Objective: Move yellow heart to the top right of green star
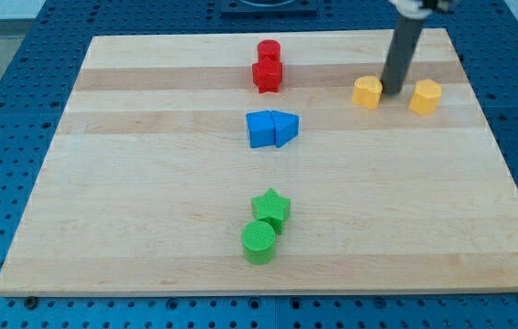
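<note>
The yellow heart (366, 91) lies near the view's top right on the wooden board (149, 228). My tip (392, 90) rests on the board just right of the heart, between it and a yellow hexagon-like block (426, 96); whether it touches the heart I cannot tell. The dark rod rises from the tip toward the view's top. The green star (271, 208) lies low in the middle of the board, far down and left of the heart, with a green cylinder (259, 242) touching its lower left side.
A blue cube (260, 130) and a blue wedge-like block (285, 128) sit together at the board's centre. Two red blocks (268, 66) sit stacked close near the top middle. The board's right edge (491, 137) is close to the yellow blocks.
</note>
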